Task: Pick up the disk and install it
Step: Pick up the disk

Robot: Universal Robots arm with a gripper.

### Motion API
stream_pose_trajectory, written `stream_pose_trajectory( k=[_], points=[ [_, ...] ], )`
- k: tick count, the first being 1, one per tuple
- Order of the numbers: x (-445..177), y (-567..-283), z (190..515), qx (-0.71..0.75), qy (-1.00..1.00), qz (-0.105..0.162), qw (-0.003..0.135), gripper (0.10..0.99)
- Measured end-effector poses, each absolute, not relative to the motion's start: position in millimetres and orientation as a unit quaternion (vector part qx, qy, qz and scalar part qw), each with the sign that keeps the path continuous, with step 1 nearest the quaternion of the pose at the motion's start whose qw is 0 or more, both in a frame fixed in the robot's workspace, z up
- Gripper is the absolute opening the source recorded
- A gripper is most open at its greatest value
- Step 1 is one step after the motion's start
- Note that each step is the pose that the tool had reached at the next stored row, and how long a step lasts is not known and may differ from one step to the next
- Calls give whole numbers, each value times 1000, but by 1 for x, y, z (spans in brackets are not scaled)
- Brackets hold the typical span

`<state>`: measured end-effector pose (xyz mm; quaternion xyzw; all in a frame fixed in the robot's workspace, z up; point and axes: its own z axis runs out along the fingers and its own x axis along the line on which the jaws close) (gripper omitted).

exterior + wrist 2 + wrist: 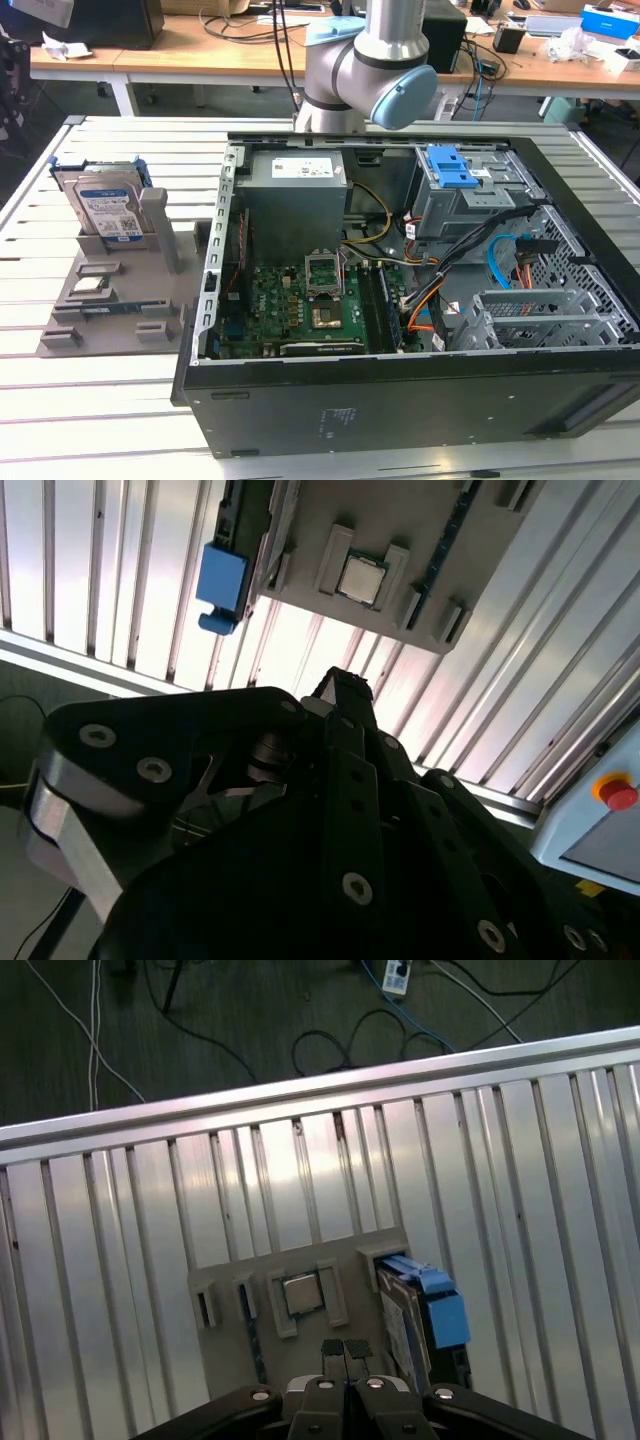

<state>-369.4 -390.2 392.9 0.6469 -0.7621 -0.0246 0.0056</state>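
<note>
The gripper [347, 1349] hovers over the grey holder [110, 300], its jaws closed together and holding nothing. The disk [108, 212] stands on edge in that holder, near the counter's [100, 410] edge.

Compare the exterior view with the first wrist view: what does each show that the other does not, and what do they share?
From the exterior view: the open computer case, its motherboard and the arm. From the first wrist view: the gripper, shut and empty, and cables on the dark floor. In both: the disk standing on edge in the grey holder, the chip on that holder.
</note>
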Motion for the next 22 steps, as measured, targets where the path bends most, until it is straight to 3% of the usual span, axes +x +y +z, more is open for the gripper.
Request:
stream_pose_trajectory(
  k=[18, 20, 21, 22],
  points=[
    [-369, -390, 393, 666, -746, -24, 6, 114],
    [-369, -390, 393, 666, -746, -24, 6, 235],
    [-369, -390, 393, 666, -746, -24, 6, 235],
    [-369, -390, 393, 666, -746, -24, 6, 357]
  ],
)
